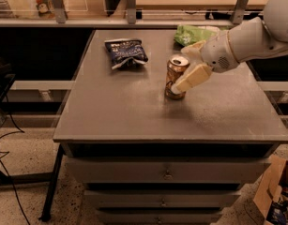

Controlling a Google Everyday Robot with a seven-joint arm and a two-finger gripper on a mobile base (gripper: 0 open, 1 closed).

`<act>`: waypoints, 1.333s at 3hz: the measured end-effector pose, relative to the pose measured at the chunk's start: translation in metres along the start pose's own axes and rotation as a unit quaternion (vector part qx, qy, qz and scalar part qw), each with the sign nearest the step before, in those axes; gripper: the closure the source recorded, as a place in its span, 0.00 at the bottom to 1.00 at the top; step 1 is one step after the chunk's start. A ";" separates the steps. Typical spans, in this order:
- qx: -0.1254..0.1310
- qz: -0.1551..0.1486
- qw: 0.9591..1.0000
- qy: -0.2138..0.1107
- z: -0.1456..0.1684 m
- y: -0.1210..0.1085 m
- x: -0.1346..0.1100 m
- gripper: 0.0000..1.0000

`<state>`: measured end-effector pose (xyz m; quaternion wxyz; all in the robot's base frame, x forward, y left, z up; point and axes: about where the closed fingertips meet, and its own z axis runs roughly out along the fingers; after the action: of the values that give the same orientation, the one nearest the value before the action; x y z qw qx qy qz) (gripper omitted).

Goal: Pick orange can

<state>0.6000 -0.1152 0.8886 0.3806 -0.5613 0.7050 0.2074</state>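
The orange can (173, 73) stands upright on the grey table (129, 111), right of the middle, with its silver top showing. My gripper (180, 69) reaches in from the right at the end of the white arm (246, 39). It is open and straddles the can. One cream finger (190, 78) lies across the can's front right side, down to its base. The other finger (194, 47) is behind the can's top right. The can is still on the table.
A dark blue snack bag (125, 52) lies at the back left of the table. A green snack bag (193, 33) lies at the back right, just behind my gripper. A railing and shelf run behind the table, drawers sit below it, and a cardboard box (275, 196) stands at the lower right.
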 end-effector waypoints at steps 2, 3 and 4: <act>-0.028 0.010 0.998 -0.048 0.023 0.000 -0.019 0.33; -0.034 0.012 0.997 -0.069 0.011 0.001 -0.028 0.50; -0.036 0.014 0.996 -0.075 -0.006 0.003 -0.032 0.73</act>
<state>0.5980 -0.0979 0.9168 0.4090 -0.5473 0.6744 0.2800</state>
